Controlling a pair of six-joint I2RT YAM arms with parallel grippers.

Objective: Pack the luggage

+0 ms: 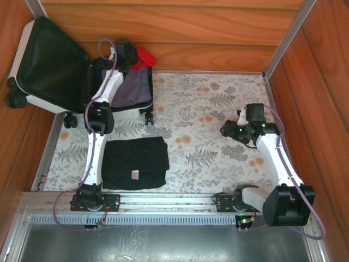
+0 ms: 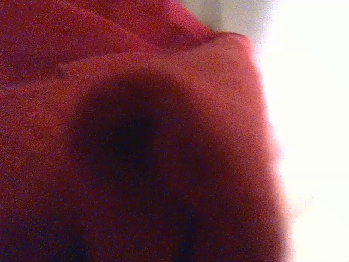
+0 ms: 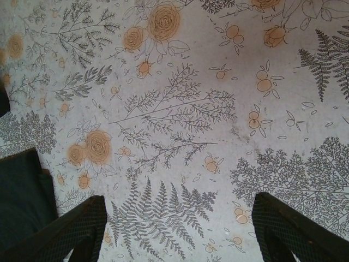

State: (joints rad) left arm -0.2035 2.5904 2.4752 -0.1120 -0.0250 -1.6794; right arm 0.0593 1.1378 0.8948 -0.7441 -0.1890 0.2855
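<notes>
A small white hard-shell suitcase with black fabric lining (image 1: 43, 103) is lying open at the upper left of the top view. Its lid is leaning back against the wooden wall panels (image 1: 191, 33), and a folded purple-grey garment (image 1: 133, 87) is resting in its lower half. A folded black garment (image 1: 135, 162) with a small pale tag is lying on the floral-patterned tablecloth (image 1: 207, 109) at lower centre-left, just below the suitcase's wheels and right beside the left arm. That arm is stretching up the frame from its base at the bottom left and crossing over the open half of the suitcase. The left gripper (image 1: 126, 53) is sitting at the case's far edge, closed on a bunched red cloth (image 1: 143, 55). In the left wrist view, the red cloth (image 2: 136, 109) is pressing right up to the lens and hiding the fingers. At the right of the top view, the right arm is bending back over its base, well apart from the suitcase. The right gripper (image 1: 229, 131) is pointing left over bare tablecloth. In its wrist view, the right gripper (image 3: 177, 218) is hovering with jaws spread wide and nothing between them. A dark cloth edge (image 3: 22, 202) is showing at the lower left of that view.
</notes>
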